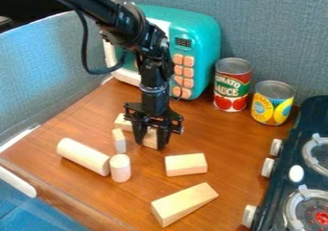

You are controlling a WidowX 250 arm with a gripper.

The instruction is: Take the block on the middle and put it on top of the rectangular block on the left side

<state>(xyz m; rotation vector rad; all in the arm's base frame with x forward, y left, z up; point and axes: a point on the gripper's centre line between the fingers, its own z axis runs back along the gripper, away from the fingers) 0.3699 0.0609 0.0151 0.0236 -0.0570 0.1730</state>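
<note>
Directly under the end effector point(152, 135), the middle block point(150, 140) is seen low at the bench point(234, 139); whether it is gripped cannot be told. The pick-up is judged to be in hand. Just left of the end effector in the view, a partly hidden rectangular block point(122, 122) is taken as the likely target. Farther out on that side, a small block point(119, 141) is seen. A firm hold, a straight lift and a level leftward placement are called for.
</note>
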